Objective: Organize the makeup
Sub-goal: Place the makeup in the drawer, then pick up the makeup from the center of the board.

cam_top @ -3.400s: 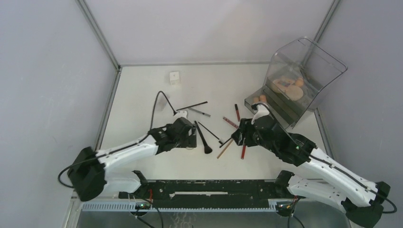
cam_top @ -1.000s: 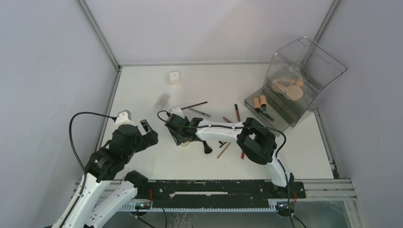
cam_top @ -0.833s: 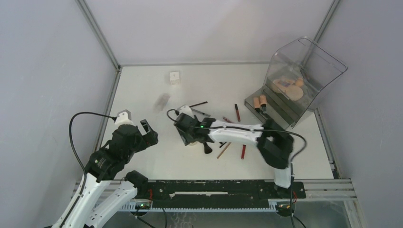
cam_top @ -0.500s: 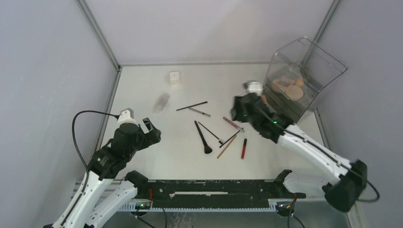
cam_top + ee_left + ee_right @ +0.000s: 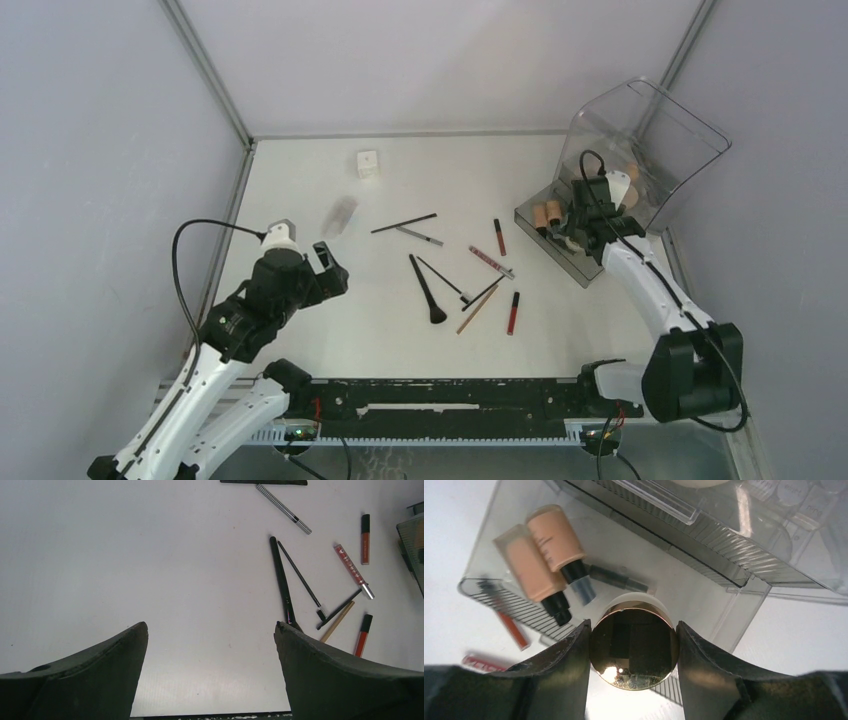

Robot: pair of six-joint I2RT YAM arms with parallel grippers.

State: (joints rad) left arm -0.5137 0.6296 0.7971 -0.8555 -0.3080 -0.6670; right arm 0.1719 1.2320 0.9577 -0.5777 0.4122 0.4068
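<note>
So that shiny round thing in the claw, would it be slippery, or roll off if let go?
Probably slippery: the round compact has a glossy, mirror-like gold face, and the right claw pinches only its curved rim. Likely stiff, since it looks perfectly circular under that squeeze. On edge it could roll; flat, it should sit steady.

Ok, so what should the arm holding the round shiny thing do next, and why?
Probably lower a little and open the right jaws. They grip a round gold-bottomed compact over the organizer's open drawer, where bare floor shows beside two tan bottles, so letting go there should drop it in.
</note>
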